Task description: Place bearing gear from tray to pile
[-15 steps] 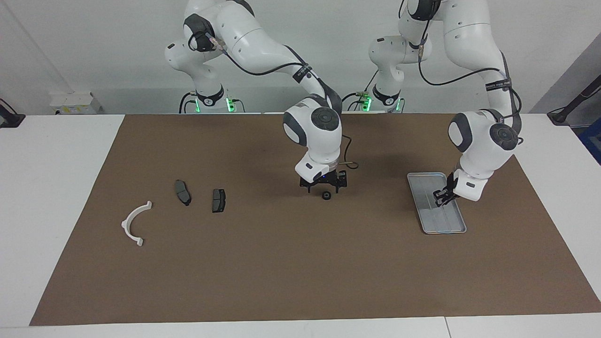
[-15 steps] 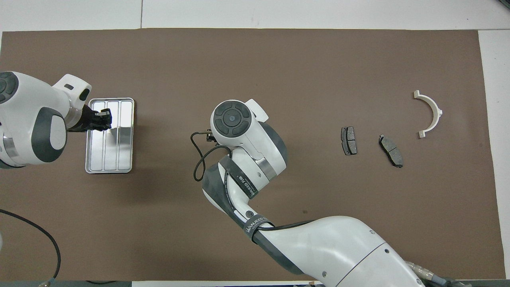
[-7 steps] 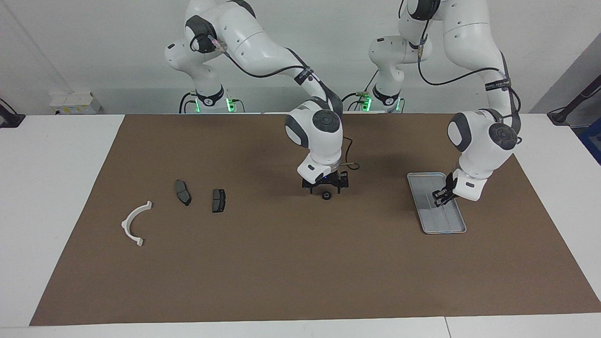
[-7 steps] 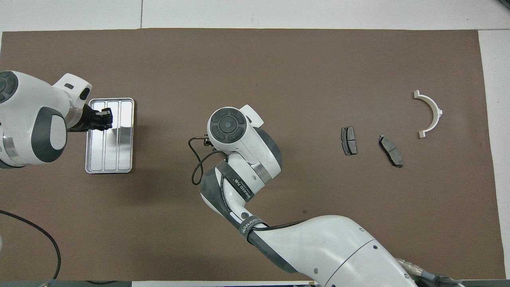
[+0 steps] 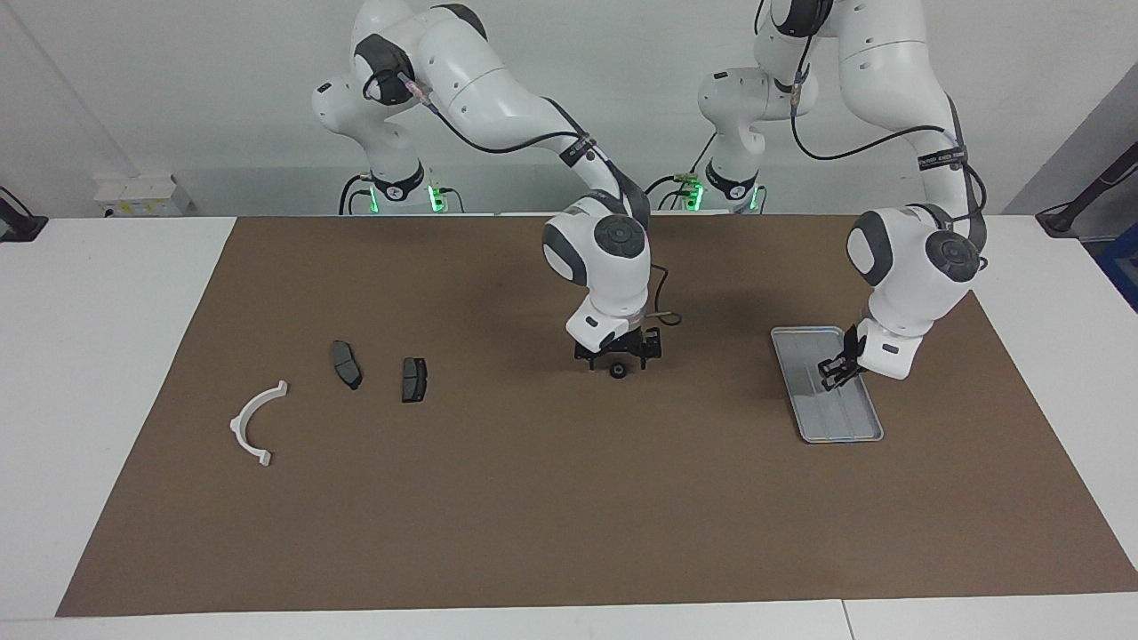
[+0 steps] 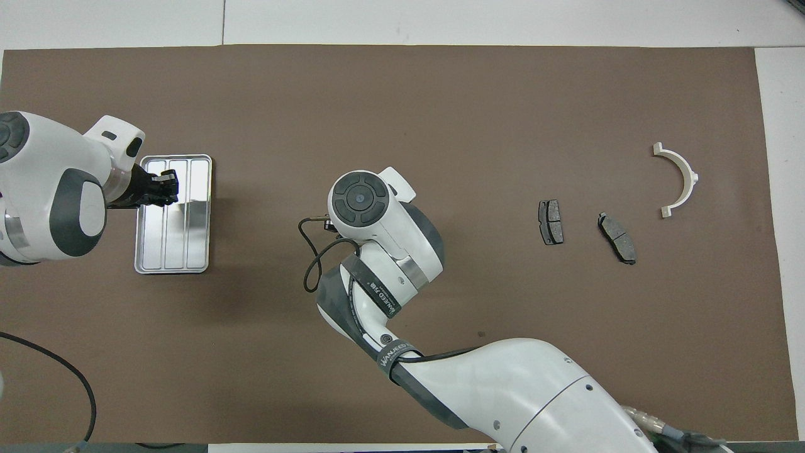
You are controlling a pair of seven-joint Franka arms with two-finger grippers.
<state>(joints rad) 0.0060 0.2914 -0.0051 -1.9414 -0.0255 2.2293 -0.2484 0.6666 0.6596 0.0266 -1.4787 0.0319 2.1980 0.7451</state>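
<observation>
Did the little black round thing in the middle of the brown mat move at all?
No. The bearing gear sits at the same spot on the brown mat, no closer to the nearer brake pad than before. The right end effector hangs over it.

The left gripper [image 6: 165,189] hangs over the ribbed tray [image 6: 188,251].

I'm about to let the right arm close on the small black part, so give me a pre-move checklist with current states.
1. Bearing gear out of the tray, on the mat: ok.
2. Right pincer low over the gear: ok.
3. Fingers straddling the gear: ok.
4. Left pincer over the tray, away from the gear: ok.
5. Mat between gear and nearest brake pad free of parts: ok.
6. Gear at the pile: not ok.
</observation>
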